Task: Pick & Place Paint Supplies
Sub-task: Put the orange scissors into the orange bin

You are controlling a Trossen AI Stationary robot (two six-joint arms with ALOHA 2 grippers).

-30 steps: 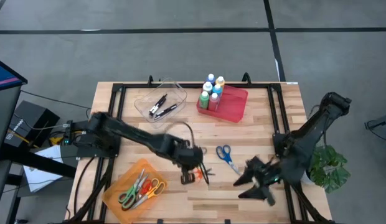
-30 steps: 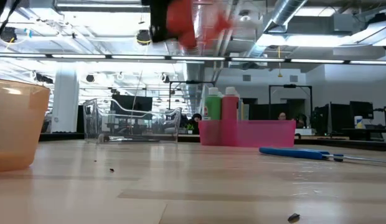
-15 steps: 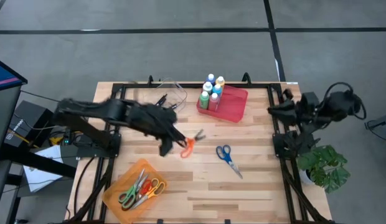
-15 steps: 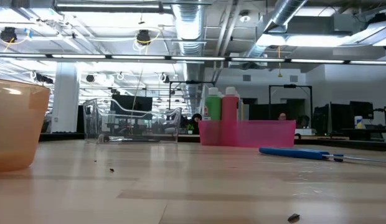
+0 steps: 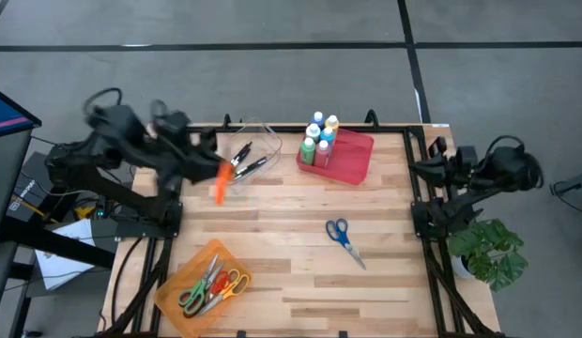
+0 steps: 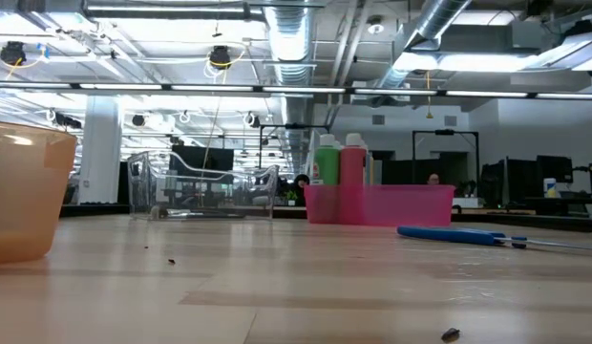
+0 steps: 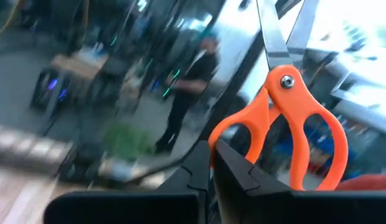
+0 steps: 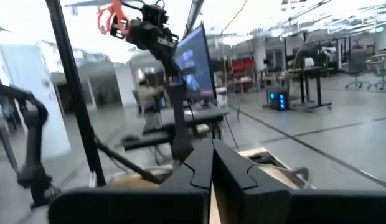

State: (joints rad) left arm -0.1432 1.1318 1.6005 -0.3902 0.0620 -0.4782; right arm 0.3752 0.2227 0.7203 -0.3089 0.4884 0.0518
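An orange-handled pair of scissors point(image 7: 286, 134) is carried high by the left gripper point(image 5: 211, 178), which is raised over the far-left part of the table point(image 5: 272, 244), just beside the clear bin point(image 5: 242, 155); in the left wrist view the fingers are clenched on one orange loop, the blades pointing away from the wrist. The right gripper point(image 5: 424, 167) is folded back at the far-right edge of the table, and its fingers appear pressed together on nothing in the right wrist view.

The paint bottles point(image 5: 319, 139) stand upright in a cluster at the left end of the red tray point(image 5: 352, 160), at the far middle of the table; in the low view a green and a pink bottle are seen rising above the tray wall point(image 6: 391, 204). No bottle is being handled.

The step in hand is judged to be a scissors transfer, not a paint move. An orange bin point(image 5: 183, 282) holding other scissors sits at the near left, and a blue-handled pair point(image 5: 343, 235) lies loose right of the middle. The next move likely calls for the held scissors to be brought back over the orange bin and released there, with the blue pair to be collected afterwards.
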